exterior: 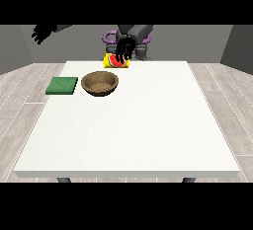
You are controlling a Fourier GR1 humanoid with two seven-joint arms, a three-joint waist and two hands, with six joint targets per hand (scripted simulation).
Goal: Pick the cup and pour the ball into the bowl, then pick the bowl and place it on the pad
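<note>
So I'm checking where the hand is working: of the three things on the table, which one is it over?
The yellow cup at the table's far edge, under the hand. The brown bowl and green pad sit nearer the camera, apart from it.

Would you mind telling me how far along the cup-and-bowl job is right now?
Nothing looks finished. In hand: the hand nearer the view's right is down over the yellow cup, red ball inside. Left: pouring into the wooden bowl, which sits off the green pad.

Black hands [125, 49] on grey forearms, purple rings at the torso
</note>
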